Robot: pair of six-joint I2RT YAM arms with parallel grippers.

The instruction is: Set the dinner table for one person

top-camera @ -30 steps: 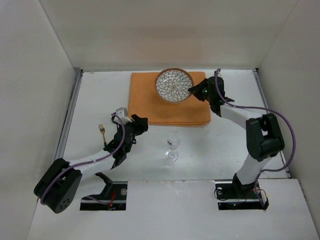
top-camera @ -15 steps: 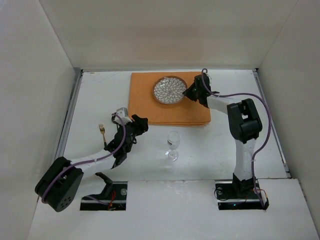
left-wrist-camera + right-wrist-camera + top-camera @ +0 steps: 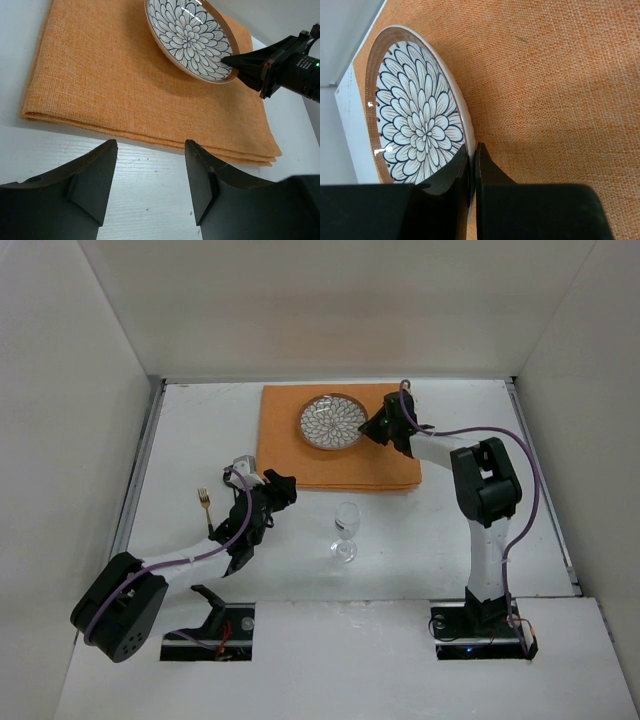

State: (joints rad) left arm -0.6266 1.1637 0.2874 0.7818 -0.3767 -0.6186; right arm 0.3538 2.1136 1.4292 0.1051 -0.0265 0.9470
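A flower-patterned plate [image 3: 333, 422] with a brown rim is over the orange folded cloth mat [image 3: 340, 465] at the back of the white dinner table [image 3: 430, 530]. My right gripper [image 3: 373, 429] is shut on the plate's right rim and holds the plate [image 3: 415, 125] tilted above the mat [image 3: 545, 90]. My left gripper [image 3: 283, 488] is open and empty, just in front of the mat's near-left edge. In the left wrist view the plate [image 3: 190, 37] and mat [image 3: 110, 75] lie beyond my fingers [image 3: 97, 175]. A clear wine glass [image 3: 346, 530] stands upright near the middle.
A small gold fork [image 3: 205, 506] lies on the table left of my left arm. Metal rails [image 3: 140, 470] run along the table's side edges, with white walls behind them.
My right gripper has carried the plate leftward over the mat, and the right arm has folded in. The left arm, glass and fork have not moved.
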